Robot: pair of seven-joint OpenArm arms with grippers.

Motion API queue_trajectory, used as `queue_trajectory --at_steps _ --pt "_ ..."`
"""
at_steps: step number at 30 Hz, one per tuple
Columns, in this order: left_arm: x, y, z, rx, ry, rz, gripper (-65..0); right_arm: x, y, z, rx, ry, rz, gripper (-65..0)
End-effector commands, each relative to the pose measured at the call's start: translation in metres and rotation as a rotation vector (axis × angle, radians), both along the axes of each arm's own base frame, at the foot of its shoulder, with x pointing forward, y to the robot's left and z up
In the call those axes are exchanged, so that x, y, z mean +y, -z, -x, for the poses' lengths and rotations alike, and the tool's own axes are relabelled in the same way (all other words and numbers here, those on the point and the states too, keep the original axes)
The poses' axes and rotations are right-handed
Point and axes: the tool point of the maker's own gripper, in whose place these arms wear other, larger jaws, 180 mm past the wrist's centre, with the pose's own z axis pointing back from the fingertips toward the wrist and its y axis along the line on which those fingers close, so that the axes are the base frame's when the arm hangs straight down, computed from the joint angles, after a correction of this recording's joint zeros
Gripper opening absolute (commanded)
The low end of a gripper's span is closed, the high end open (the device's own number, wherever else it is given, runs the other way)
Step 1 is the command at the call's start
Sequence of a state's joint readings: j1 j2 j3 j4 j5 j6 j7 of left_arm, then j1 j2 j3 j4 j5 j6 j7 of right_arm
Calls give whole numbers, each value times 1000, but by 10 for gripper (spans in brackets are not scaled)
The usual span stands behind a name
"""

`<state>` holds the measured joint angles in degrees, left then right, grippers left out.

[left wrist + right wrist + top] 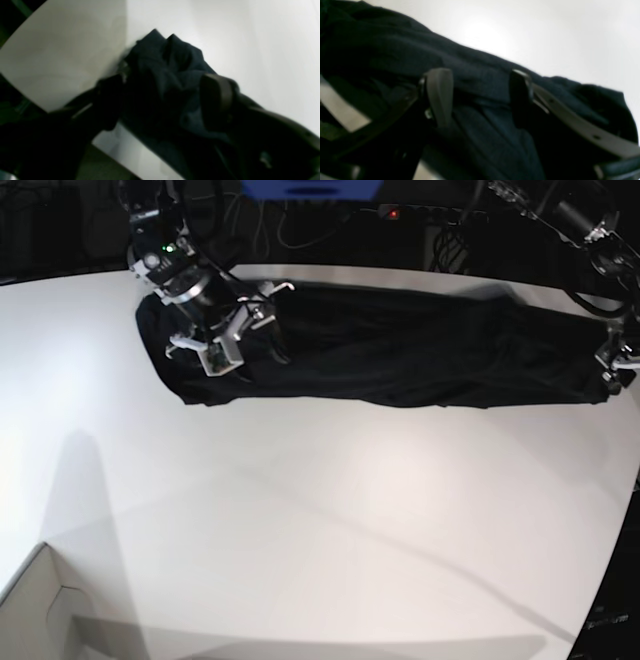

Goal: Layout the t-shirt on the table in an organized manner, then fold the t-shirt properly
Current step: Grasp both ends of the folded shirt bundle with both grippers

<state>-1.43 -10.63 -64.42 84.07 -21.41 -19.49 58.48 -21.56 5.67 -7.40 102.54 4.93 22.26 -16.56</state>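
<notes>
Both grippers, left gripper and right gripper, reach down with jaws spread wide over the t-shirt, whose full stretched length across the table appears only from the base.

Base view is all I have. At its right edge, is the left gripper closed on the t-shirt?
Observer: No. The left wrist view shows the left gripper with jaws wide apart and a bunched end of the t-shirt between them.
Operator: Does that end lie on the table?
Observer: Yes, on the table, near its edge.
Operator: And the right gripper?
Observer: In the right wrist view the right gripper is open too, with a fold of cloth between its jaws.
</notes>
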Motion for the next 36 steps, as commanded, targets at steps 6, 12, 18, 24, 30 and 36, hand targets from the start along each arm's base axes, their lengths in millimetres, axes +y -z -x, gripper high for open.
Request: queue_trajectory --at_steps 6,12,18,24,30,36 --pt "20 -15 5 -18 -19 -52 -131 2 -12 1 -35 5 -32 -288" --pt "19 -3 6 8 -19 -23 -130 3 -12 1 -33 5 -33 -288" --pt "41 4 -1 35 10 -51 -129 3 -12 2 -32 5 -33 -288" --pt "33 13 -15 28 59 -70 -129 3 -12 2 -32 6 -35 -288" --pt "29 15 -17 27 69 -66 -129 3 -12 2 -32 6 -35 -288" --pt "15 15 -25 26 202 -89 -129 3 -12 1 -33 6 -33 -288"
